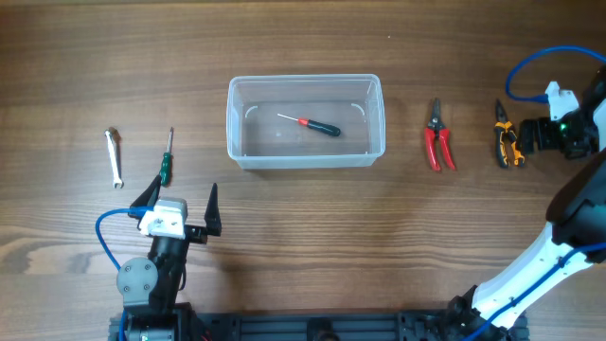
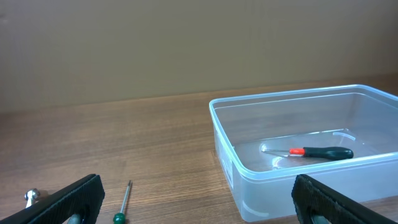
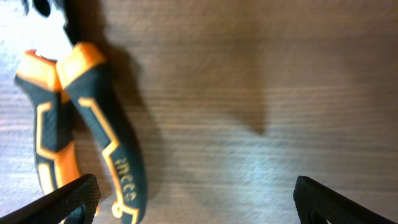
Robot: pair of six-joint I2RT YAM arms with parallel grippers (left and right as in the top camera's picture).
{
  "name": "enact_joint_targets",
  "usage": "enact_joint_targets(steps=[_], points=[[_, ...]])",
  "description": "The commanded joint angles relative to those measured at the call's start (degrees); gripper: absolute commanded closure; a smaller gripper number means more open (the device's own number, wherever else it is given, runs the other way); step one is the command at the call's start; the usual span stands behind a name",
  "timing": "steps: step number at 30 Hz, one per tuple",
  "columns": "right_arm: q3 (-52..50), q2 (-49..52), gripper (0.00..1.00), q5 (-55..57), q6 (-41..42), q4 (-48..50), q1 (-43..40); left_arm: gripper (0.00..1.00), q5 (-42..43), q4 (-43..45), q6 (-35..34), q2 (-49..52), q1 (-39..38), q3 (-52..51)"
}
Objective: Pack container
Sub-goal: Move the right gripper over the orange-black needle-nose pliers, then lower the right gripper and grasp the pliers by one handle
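The clear container (image 1: 230, 123) stands mid-table, and a red-and-black screwdriver (image 1: 316, 125) lies inside it. To its left lie a green screwdriver (image 1: 166, 162) and a small wrench (image 1: 114, 157). My left gripper (image 1: 180, 204) hangs open near the front edge, just below the green screwdriver, holding nothing. In the left wrist view the container (image 2: 280, 98) is ahead on the right and the green screwdriver (image 2: 124, 202) is low on the left. My right gripper (image 1: 524, 140) is open over the orange-and-black pliers (image 1: 507, 142). Their handles (image 3: 109, 143) lie by its left finger (image 3: 68, 199).
Red-handled cutters (image 1: 438, 140) lie between the container and the orange pliers. The right arm's white links (image 1: 530, 265) reach up from the front right. The wrench's end (image 2: 32, 196) shows at the left wrist view's lower left.
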Motion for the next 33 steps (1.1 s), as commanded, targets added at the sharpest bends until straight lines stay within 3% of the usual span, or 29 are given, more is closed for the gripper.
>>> enact_joint_targets(steps=[1,29,31,33], points=[[2.8,1.6,0.00,-1.3,-2.1,-0.3,0.3,0.00,-0.3,-0.1,0.7,-0.4,-0.4,-0.4],[2.7,4.7,0.00,1.5,-2.6,-0.8,4.4,0.00,-0.3,0.0,0.7,-0.4,-0.4,-0.4],[2.7,4.7,0.03,1.4,-2.2,-1.0,4.4,0.00,-0.3,-0.1,0.7,-0.4,-0.4,-0.4],[2.7,4.7,0.13,1.0,-2.2,-1.3,4.4,0.00,-0.3,-0.1,0.7,-0.4,-0.4,-0.4]])
